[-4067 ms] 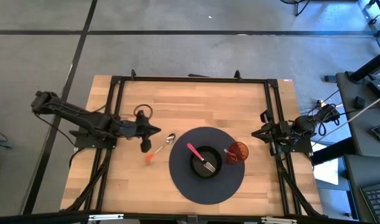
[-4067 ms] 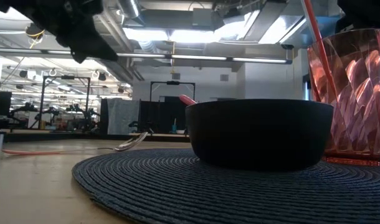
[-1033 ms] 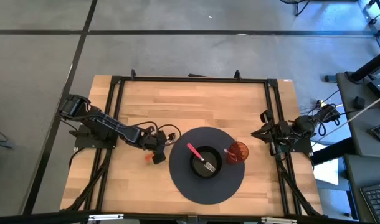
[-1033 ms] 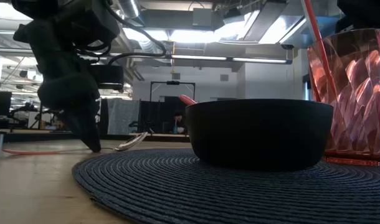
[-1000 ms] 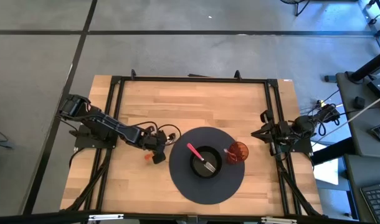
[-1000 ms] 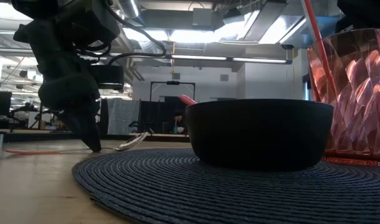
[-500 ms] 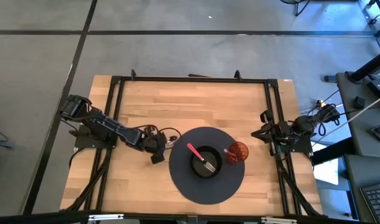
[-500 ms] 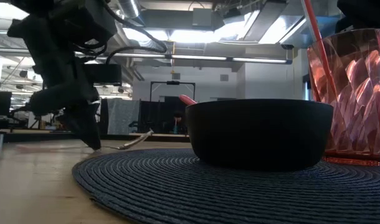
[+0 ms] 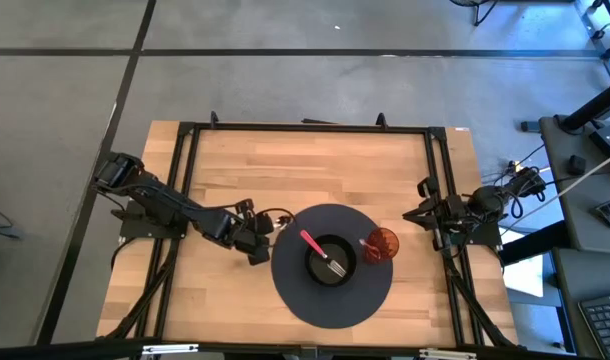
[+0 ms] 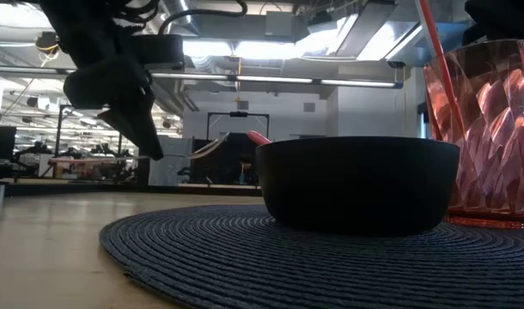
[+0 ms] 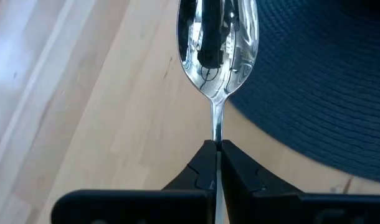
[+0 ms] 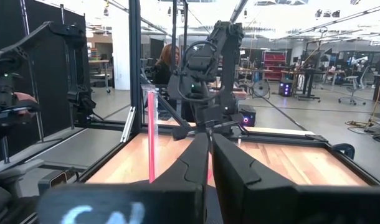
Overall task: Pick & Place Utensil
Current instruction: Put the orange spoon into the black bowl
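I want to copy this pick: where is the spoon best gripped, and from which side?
Grip the thin neck just behind the bowl of the spoon, as the left gripper does, coming along the handle end: the neck is narrow; the bowl is wide and curved.

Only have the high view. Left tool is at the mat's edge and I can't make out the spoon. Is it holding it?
Observer: Yes. In the left wrist view the left tool is shut on the spoon, gripping the thin handle near its bowl end.
Operator: Off the table?
Observer: Yes. The low view shows the spoon tilted in the air, clear of the table, to the left of the black bowl.
Operator: Right arm?
Observer: It waits at the table's right edge. The right wrist view shows the right tool shut on nothing.
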You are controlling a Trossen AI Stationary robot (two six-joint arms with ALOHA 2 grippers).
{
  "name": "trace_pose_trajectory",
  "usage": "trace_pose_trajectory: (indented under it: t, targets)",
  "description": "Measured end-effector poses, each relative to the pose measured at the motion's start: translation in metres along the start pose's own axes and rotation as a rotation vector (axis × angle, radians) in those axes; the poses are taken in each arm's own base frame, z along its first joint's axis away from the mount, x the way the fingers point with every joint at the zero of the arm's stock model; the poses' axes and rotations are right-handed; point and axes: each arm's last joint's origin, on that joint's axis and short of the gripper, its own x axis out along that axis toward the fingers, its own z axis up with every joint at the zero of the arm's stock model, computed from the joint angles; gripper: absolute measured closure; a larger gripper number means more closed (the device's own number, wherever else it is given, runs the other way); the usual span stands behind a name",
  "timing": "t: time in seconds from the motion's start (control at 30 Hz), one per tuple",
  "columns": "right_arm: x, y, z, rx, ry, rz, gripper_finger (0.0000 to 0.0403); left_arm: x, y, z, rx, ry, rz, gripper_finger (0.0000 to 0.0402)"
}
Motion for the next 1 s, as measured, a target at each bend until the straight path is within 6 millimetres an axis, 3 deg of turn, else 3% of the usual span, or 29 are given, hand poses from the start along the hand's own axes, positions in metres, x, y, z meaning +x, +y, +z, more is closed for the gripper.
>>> trace_pose_trajectory:
  t: [0.3, 0.73, 1.0]
  targets:
    - [0.000, 0.000, 0.000, 0.000, 0.000, 0.000, 0.0379, -0.004, -0.005, 0.000, -0.002, -0.008, -0.024, 0.0398]
    - [0.000, 0.000, 0.000, 0.000, 0.000, 0.000, 0.0379, -0.051, -0.023, 0.046, 0.030, -0.131, -0.107, 0.0398]
    - [0.000, 0.000, 0.000, -0.001, 0.002, 0.000, 0.0379, -0.054, -0.022, 0.047, 0.052, -0.133, -0.090, 0.0398]
